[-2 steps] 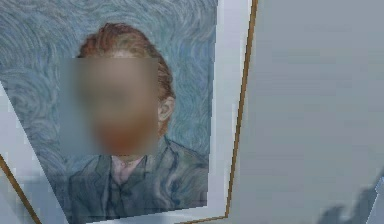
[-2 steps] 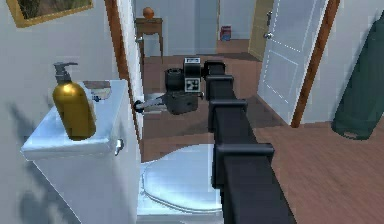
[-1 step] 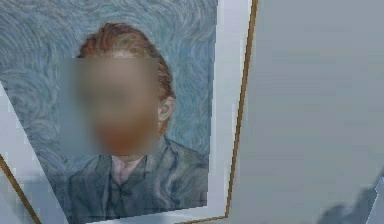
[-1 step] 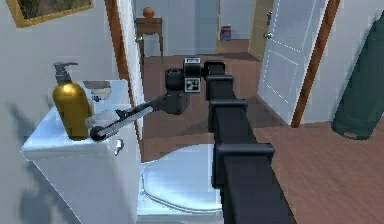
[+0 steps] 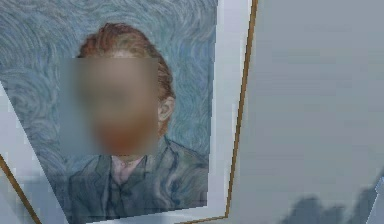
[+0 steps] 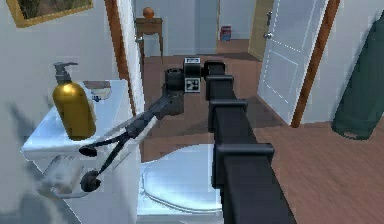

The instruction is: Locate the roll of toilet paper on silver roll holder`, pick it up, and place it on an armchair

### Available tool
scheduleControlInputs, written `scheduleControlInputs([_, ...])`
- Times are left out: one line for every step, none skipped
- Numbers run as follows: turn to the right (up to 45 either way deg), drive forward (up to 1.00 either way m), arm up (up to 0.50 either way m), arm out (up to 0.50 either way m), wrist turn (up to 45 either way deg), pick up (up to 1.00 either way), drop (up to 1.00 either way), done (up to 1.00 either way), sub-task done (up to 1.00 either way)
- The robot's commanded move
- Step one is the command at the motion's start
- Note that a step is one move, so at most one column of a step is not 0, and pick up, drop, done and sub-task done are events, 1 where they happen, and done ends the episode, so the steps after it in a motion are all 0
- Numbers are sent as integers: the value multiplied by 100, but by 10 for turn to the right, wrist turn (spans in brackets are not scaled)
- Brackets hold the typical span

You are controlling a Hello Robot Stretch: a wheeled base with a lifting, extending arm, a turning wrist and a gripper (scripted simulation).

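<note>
In the arm side view the dark arm (image 6: 235, 140) reaches out over a white toilet (image 6: 180, 188). My gripper (image 6: 92, 167) points down and toward the view's left, beside the toilet tank (image 6: 100, 125). A pale grey rounded shape (image 6: 58, 178) sits low on the wall just left of the fingertips; it may be the toilet paper roll on its holder, but its form is unclear. The gripper holds nothing.
A gold pump bottle (image 6: 72, 108) stands on the tank lid. Beyond are a white door (image 6: 290, 50), a small wooden table (image 6: 150, 32) with an orange ball, and a dark green object (image 6: 360, 90). A framed painted portrait (image 5: 150, 150) hangs close ahead in the forward view.
</note>
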Motion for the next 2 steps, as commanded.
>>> scheduleControlInputs([0,0,0,0,-120,0,0,0,0])
scheduleControlInputs([0,0,0,-30,0,0,0,0,0])
